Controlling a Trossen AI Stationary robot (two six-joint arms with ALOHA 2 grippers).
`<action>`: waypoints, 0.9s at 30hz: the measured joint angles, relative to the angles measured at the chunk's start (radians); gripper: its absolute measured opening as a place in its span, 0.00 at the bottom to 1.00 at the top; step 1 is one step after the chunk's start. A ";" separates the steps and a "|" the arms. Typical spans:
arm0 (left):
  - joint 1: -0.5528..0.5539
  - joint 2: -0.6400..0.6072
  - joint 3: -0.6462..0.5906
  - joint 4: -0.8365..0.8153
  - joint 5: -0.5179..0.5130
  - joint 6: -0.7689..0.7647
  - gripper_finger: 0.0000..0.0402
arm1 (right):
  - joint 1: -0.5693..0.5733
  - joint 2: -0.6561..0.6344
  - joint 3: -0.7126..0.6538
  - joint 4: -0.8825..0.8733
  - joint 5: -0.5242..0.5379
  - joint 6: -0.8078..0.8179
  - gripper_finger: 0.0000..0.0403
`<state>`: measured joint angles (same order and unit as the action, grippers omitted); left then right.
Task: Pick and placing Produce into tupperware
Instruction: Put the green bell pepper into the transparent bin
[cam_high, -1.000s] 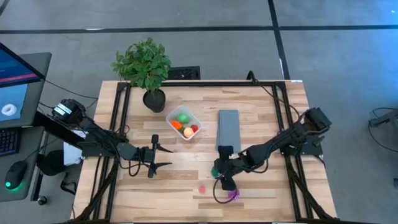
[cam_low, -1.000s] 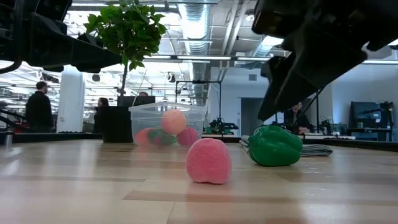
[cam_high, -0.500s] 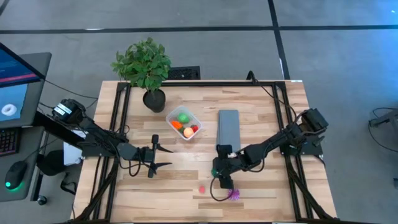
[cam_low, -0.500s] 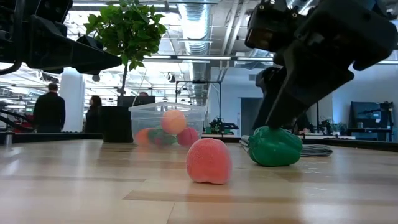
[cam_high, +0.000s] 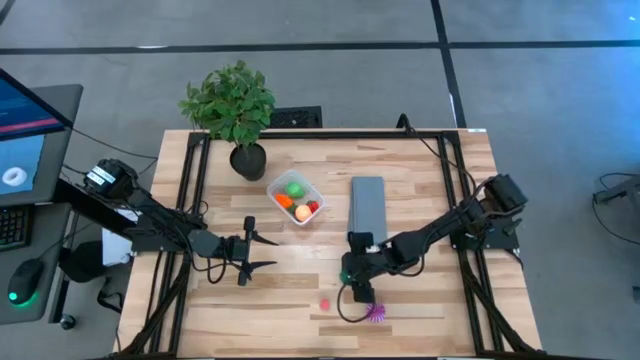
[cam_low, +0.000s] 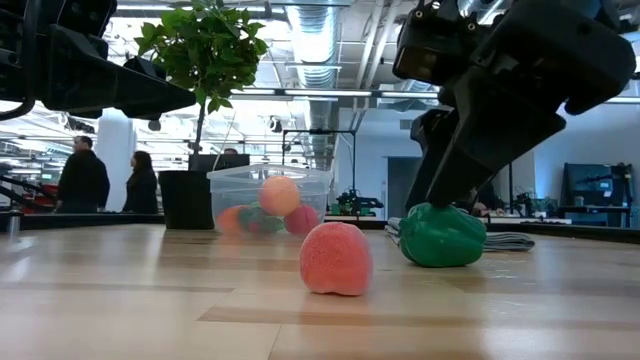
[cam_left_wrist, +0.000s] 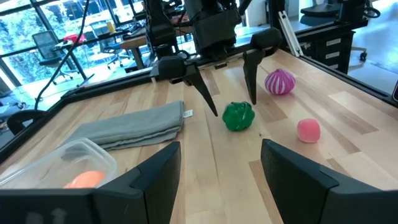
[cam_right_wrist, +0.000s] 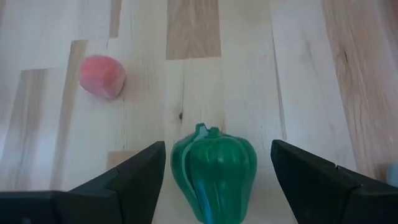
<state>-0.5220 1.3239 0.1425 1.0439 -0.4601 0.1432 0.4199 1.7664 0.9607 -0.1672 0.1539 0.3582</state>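
A green toy pepper (cam_right_wrist: 214, 171) lies on the wooden table right of centre, toward the near edge. My right gripper (cam_right_wrist: 214, 180) is open and slants down over it. One finger stands on each side, with a small gap to the pepper on both. A pink piece (cam_high: 325, 302) and a spiky purple ball (cam_high: 377, 312) lie nearer the front edge. The clear tupperware (cam_high: 295, 198) stands at mid-table and holds a green ball, an orange piece and red pieces. My left gripper (cam_high: 268, 252) waits open at the left, holding nothing.
A potted plant (cam_high: 235, 105) stands at the far left of the table. A folded grey cloth (cam_high: 367, 205) lies right of the tupperware. Black frame rails run along both table sides. People stand in the room beyond the table, seen in the low view.
My right gripper has sunk a little toward the green pepper and shifted slightly toward the table's left. Its fingers now reach down on either side of the pepper. The gap between them is unchanged, and the pepper and the other pieces have stayed where they were.
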 joint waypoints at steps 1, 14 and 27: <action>0.000 0.000 0.000 0.000 0.000 0.000 0.53 | -0.003 0.004 0.000 -0.003 -0.001 0.001 0.78; 0.000 0.000 0.000 -0.003 -0.016 0.000 0.53 | -0.023 0.024 0.000 -0.009 -0.050 0.008 0.78; 0.000 0.000 0.000 -0.007 -0.017 -0.005 0.53 | -0.024 0.024 0.000 -0.016 -0.048 0.008 0.78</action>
<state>-0.5220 1.3239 0.1425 1.0367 -0.4774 0.1381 0.3962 1.7905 0.9604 -0.1829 0.1055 0.3662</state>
